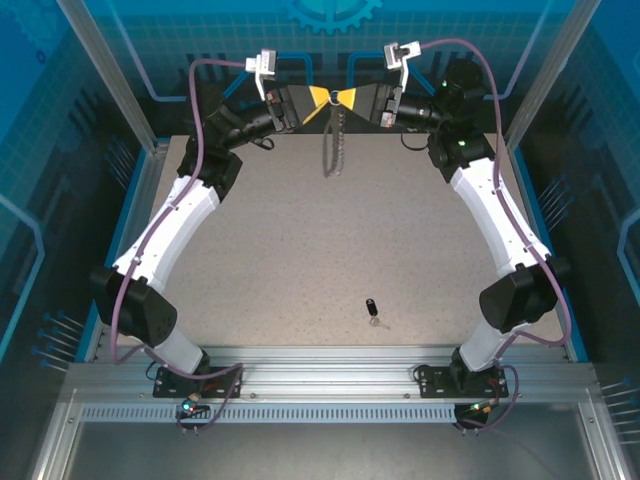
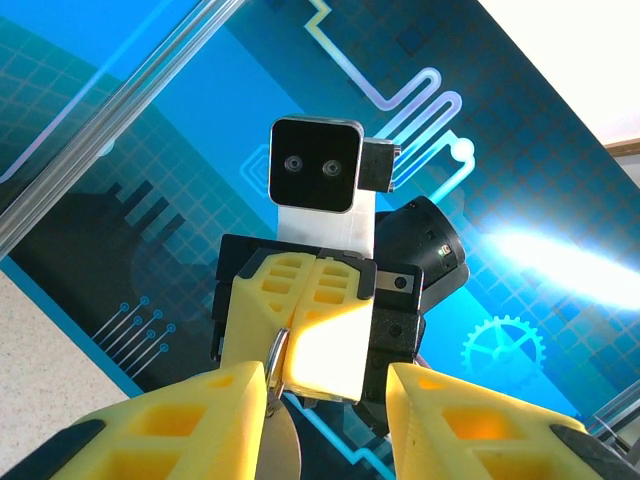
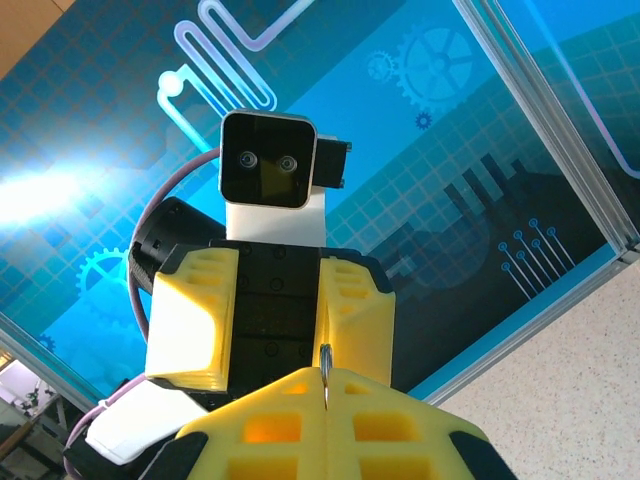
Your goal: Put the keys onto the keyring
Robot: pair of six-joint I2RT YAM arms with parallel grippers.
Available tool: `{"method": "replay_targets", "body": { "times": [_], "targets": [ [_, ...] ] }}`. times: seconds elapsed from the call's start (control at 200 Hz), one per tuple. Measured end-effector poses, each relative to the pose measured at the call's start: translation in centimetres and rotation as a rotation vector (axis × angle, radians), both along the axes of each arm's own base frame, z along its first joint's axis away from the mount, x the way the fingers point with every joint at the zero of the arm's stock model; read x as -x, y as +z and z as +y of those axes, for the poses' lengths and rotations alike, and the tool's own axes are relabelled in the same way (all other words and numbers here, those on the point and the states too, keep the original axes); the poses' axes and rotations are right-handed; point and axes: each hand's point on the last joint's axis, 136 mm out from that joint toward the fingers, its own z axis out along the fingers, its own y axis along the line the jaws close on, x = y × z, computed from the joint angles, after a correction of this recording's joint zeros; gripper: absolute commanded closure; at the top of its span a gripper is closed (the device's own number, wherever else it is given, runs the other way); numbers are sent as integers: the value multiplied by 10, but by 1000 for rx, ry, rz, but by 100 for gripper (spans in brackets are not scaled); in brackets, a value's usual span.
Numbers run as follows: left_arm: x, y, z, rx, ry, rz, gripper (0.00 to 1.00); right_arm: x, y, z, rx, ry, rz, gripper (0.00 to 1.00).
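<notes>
The keyring [image 3: 323, 362] shows edge-on as a thin metal loop, raised above the far edge of the table. My right gripper [image 3: 325, 388] is shut on it, with its yellow fingers pressed together. Facing it is my left gripper [image 2: 325, 385], open, with the keyring [image 2: 272, 358] lying against the inner side of its left finger [image 2: 190, 415]. In the top view the two grippers [image 1: 318, 103] [image 1: 351, 98] meet tip to tip, and the silvery chain [image 1: 333, 150] hangs below them. The small black-headed key [image 1: 372, 308] lies alone on the table, near the front and right of centre.
The speckled table [image 1: 300, 240] stretches between the two arms. Blue printed walls [image 1: 330, 40] and aluminium posts [image 1: 110, 70] enclose the back and sides. A metal rail [image 1: 320, 365] runs along the near edge by the arm bases.
</notes>
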Motion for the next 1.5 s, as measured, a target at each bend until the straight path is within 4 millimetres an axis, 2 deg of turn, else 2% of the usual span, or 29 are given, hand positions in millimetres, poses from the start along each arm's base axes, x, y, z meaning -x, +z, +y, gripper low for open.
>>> {"method": "replay_targets", "body": {
  "times": [0.24,0.555,1.135,1.195,1.24,1.351,1.441,1.501],
  "targets": [
    [0,0,-1,0,-1,0,62,1,1,1,-3,1,0,100],
    [2,-6,-6,-7,-12,8,56,4,1,7,-3,16,0,100],
    [-4,-17,-6,-17,3,17,89,2,-4,7,1,11,15,100],
    [-4,-18,-6,-18,4,14,96,2,-4,7,2,9,18,100],
    [-4,-18,-6,-17,7,17,100,1,-5,7,4,6,23,86],
    [-5,-20,-6,-21,11,19,100,-4,-8,3,9,-16,37,65],
    [-6,-22,-7,-35,16,6,100,-13,-14,-12,13,-67,60,61],
    [-7,-25,-7,-51,20,-1,100,-24,-20,-29,15,-123,89,59]
  ]
}}
